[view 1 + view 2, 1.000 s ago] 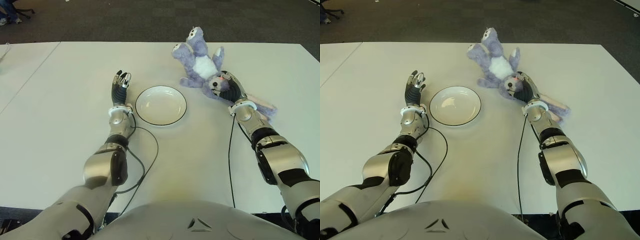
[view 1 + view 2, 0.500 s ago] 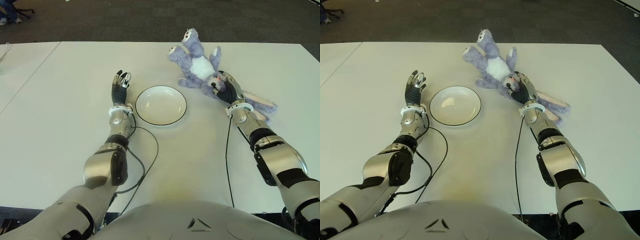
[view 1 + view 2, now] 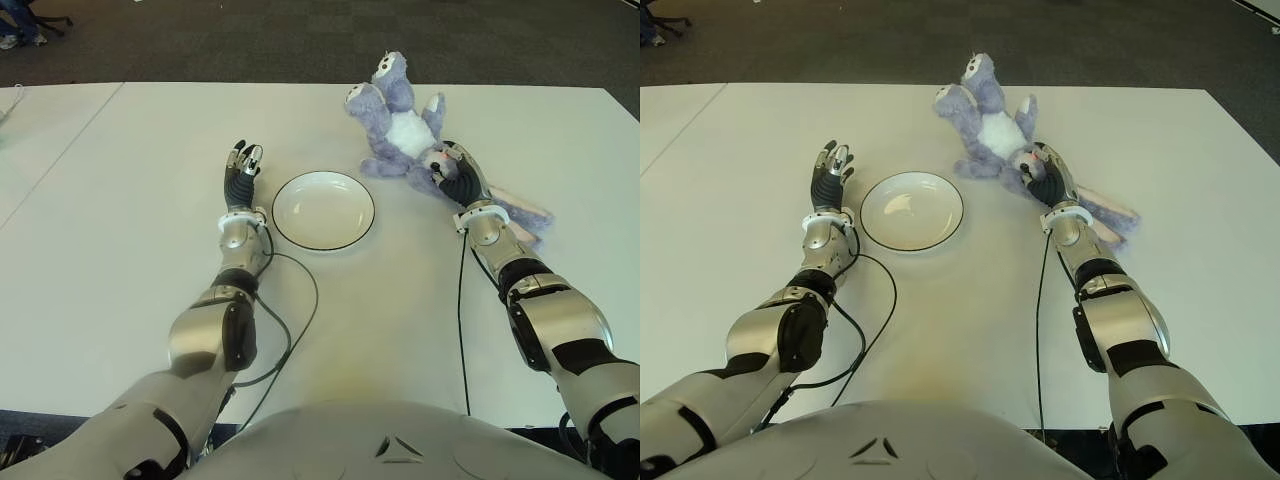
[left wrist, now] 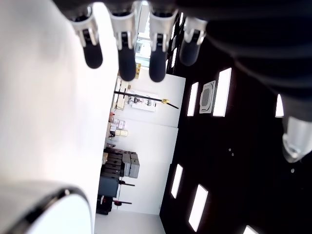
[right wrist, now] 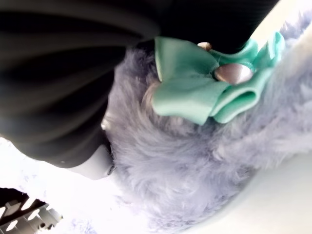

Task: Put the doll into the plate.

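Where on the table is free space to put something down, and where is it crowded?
Free: the table left of the left hand, and near the robot below the plate. Crowded: beside the plate, where the right hand grips the doll.

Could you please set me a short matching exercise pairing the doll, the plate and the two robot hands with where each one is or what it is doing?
Things:
1. doll
2. plate
3. left robot hand
4. right robot hand

Descriptions:
A. empty, between the two hands
B. fingers spread, holding nothing, left of the plate
C. purple and white, lying on the table beyond the plate
D. closed on the doll's head

Pairs: 1-C, 2-A, 3-B, 4-D
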Action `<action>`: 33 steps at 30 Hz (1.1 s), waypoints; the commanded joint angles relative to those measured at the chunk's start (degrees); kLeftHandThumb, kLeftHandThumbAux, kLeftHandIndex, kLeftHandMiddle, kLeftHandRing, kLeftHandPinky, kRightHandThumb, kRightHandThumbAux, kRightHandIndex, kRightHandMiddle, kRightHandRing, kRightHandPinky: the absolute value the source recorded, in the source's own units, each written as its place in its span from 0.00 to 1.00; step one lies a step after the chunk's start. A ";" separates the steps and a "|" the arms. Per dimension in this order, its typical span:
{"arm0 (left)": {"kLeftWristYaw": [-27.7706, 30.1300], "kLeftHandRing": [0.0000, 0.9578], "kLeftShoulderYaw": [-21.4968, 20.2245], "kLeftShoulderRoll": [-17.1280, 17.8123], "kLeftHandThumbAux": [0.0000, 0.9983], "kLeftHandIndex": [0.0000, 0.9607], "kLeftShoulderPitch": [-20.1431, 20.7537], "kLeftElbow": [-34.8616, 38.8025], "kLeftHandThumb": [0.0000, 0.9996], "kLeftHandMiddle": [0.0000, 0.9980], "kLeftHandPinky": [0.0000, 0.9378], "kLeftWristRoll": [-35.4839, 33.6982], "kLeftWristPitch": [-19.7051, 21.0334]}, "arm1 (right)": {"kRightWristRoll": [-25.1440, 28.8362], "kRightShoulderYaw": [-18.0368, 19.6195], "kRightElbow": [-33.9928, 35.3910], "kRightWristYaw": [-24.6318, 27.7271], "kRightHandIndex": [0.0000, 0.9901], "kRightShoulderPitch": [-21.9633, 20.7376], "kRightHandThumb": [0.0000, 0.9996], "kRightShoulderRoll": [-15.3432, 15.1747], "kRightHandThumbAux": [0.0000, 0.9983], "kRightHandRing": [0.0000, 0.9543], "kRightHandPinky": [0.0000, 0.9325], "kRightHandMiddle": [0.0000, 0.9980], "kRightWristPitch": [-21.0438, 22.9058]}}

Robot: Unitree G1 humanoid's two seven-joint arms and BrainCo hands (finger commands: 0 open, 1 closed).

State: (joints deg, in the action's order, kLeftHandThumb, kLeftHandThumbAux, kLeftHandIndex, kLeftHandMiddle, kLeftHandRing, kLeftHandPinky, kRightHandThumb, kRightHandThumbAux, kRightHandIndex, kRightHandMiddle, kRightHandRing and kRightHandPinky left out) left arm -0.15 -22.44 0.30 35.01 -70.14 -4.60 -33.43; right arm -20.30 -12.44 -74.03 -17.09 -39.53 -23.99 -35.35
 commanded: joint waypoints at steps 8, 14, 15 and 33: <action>1.35 0.17 -2.02 -3.88 0.50 0.13 -11.34 -7.11 0.00 0.18 0.14 -2.35 6.35 | 3.21 3.89 -0.58 6.67 0.78 5.47 0.68 -1.82 0.75 0.92 0.94 0.88 -6.28; 1.26 0.17 -2.02 -3.69 0.49 0.13 -11.21 -7.16 0.00 0.18 0.14 -2.18 6.94 | 6.28 6.91 -0.21 10.19 0.75 5.98 0.66 -1.60 0.77 0.91 0.92 0.86 -7.92; 1.20 0.17 -2.01 -3.63 0.49 0.13 -11.21 -7.17 0.00 0.18 0.14 -2.09 6.96 | 7.02 7.56 -0.04 11.08 0.75 6.12 0.66 -1.54 0.77 0.91 0.92 0.86 -8.43; 0.93 0.17 -1.86 -3.66 0.50 0.13 -11.15 -7.16 0.00 0.17 0.13 -1.55 6.75 | 8.22 13.51 16.01 7.88 0.75 6.58 0.53 -4.26 0.75 0.92 0.93 0.88 -20.67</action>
State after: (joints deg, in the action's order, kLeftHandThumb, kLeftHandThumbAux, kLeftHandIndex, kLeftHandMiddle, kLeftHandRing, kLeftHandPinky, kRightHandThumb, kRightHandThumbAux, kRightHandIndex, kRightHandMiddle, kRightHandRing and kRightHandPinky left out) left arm 0.69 -23.50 0.07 35.13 -69.85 -5.10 -33.44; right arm -11.35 -0.73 -65.53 -5.95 -33.46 -26.46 -50.02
